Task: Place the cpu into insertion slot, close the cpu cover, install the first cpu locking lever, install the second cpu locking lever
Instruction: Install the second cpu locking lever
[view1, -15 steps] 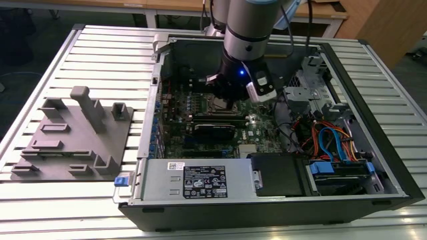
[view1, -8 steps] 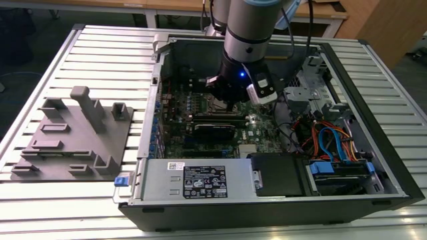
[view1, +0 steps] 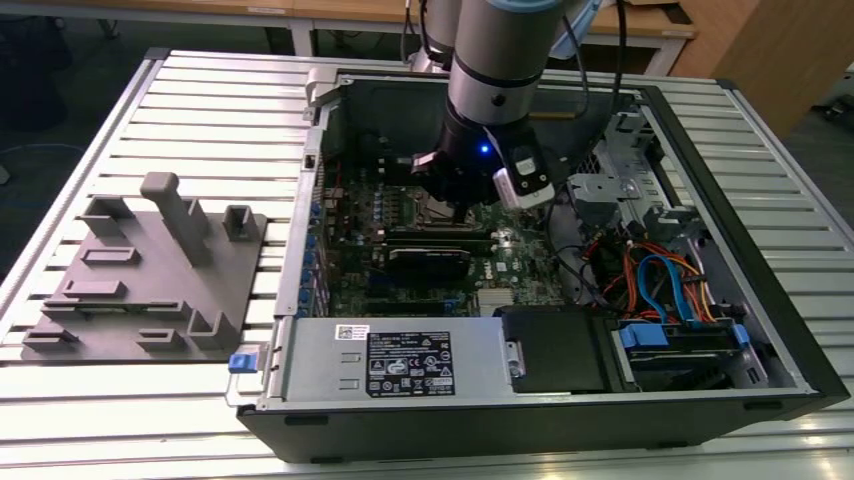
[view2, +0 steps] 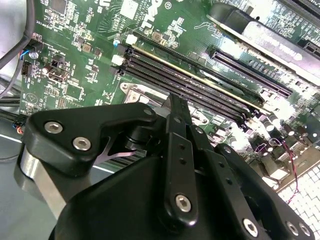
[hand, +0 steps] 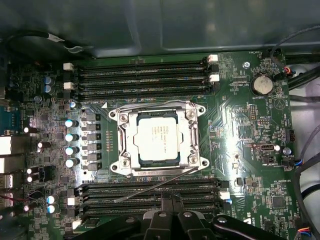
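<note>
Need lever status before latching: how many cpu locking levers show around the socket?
2. One lever hugs the cpu cover's edge; the other lever angles out from the opposite edge over the memory slots.

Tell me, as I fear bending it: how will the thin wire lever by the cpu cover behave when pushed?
The lever is a long thin wire, so it likely flexes springily. Its bare metal looks smooth, so a push may slip off. One end meets the cpu cover's corner, so it probably swings, not slides.
</note>
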